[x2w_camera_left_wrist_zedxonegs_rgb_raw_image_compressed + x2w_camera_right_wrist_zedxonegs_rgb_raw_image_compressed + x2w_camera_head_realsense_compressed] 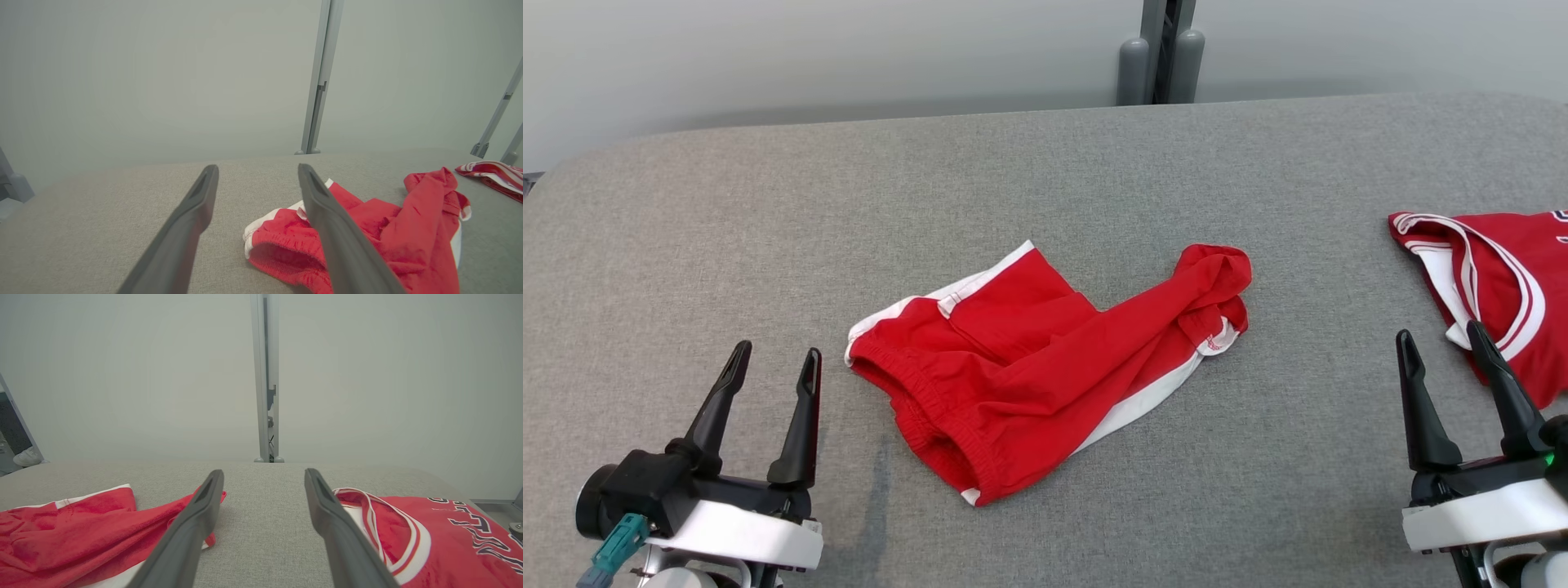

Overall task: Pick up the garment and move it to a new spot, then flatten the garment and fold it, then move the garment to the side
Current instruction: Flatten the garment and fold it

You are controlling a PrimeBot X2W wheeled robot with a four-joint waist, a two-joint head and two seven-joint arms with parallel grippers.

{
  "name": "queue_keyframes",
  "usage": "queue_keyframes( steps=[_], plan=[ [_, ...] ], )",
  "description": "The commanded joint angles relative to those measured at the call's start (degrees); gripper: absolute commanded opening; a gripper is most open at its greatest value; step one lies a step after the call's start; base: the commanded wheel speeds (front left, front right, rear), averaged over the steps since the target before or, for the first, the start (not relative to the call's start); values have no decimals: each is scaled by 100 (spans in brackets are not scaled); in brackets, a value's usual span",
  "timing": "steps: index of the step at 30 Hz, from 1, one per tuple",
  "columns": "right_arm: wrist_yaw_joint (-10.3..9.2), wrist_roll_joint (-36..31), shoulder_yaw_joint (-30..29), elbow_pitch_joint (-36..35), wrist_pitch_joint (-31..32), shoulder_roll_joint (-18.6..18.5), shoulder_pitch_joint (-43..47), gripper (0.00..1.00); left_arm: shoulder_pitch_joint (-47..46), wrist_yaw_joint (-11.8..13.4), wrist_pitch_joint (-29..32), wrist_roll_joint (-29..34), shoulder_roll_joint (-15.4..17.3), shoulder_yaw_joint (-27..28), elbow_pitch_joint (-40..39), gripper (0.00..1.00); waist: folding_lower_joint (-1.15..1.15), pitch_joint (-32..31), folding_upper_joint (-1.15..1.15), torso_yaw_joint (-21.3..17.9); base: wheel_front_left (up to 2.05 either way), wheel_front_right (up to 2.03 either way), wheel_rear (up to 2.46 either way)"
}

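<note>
Near edge of the grey tabletop (1045, 163): left gripper (776, 353) and right gripper (1439, 331), both spread wide, holding nothing. Between them, mid-table, crumpled red shorts (1029, 367), long axis slanting from near-left waistband to far-right leg, closer to the left jaws. Just beside the right jaws, at the right edge, a red jersey (1494, 286). Jersey lettering (474, 526) plain from the right wrist, the shorts' waistband opening (282, 245) from the left.

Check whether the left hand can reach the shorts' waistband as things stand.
Probably yes. The left hand is open, and only bare grey tabletop lies between it and the waistband of the shorts, which faces that side.
</note>
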Motion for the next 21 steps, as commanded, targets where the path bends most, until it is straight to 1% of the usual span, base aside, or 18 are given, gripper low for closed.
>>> queue_keyframes(
  steps=[1,8,11,14,17,21],
  plan=[
    [-2,-81,-58,-106,89,25,84,100,15,14,-13,51,29,-12,7,100,0,-8,0,-19,0,0,0],
    [-2,-141,-81,-275,198,116,157,100,-70,18,27,67,43,-102,16,100,0,0,0,-27,0,0,0],
    [-2,-109,-81,-295,213,122,161,100,-105,9,123,47,31,-283,24,100,0,9,0,-26,0,0,0],
    [-2,-85,-56,-302,227,122,140,100,-50,-14,379,-85,46,-687,68,100,0,44,0,-35,0,0,0],
    [-2,-69,-37,-290,236,122,122,100,-5,-19,687,-340,107,-1382,139,100,0,120,0,-49,0,0,0],
    [-2,-92,34,-264,209,98,29,100,8,-16,973,-820,303,-2170,270,100,0,246,0,-82,0,0,0]
  ],
)
